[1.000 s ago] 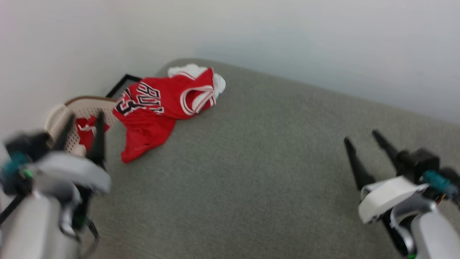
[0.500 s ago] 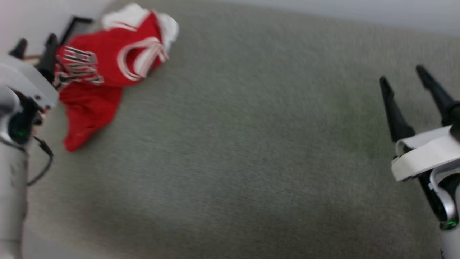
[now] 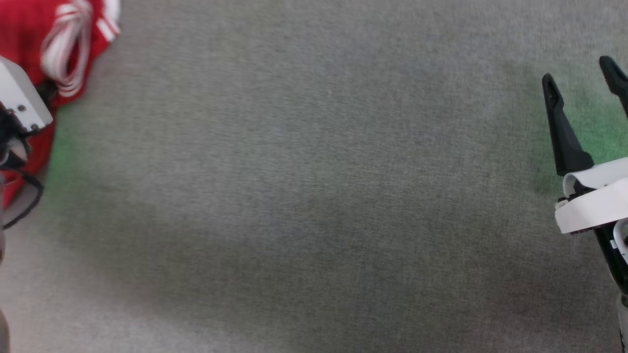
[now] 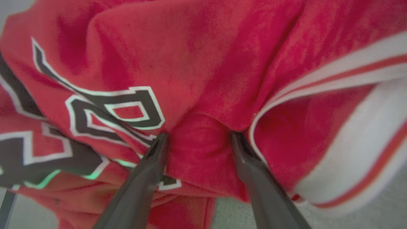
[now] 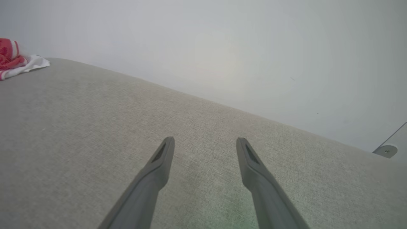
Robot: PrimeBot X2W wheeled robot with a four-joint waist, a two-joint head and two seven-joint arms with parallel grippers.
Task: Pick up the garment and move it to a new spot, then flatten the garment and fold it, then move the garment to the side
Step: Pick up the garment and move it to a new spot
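I see the jersey (image 3: 22, 24) at 10 o'clock on the grey cushion (image 3: 314, 196). My left gripper (image 4: 197, 136) is spread wide, tips pressed into it, a red fold between them. My right gripper (image 3: 579, 71), at 3 o'clock, hangs spread wide over the cushion.

Soft, even room light. The head view smears with motion blur, the garment (image 3: 24, 24) worst. A broad dim shadow crosses the grey fabric surface (image 3: 314, 147), green glow tinting it beside the right tool (image 3: 579, 70). At the left wrist, cloth edges lose focus.
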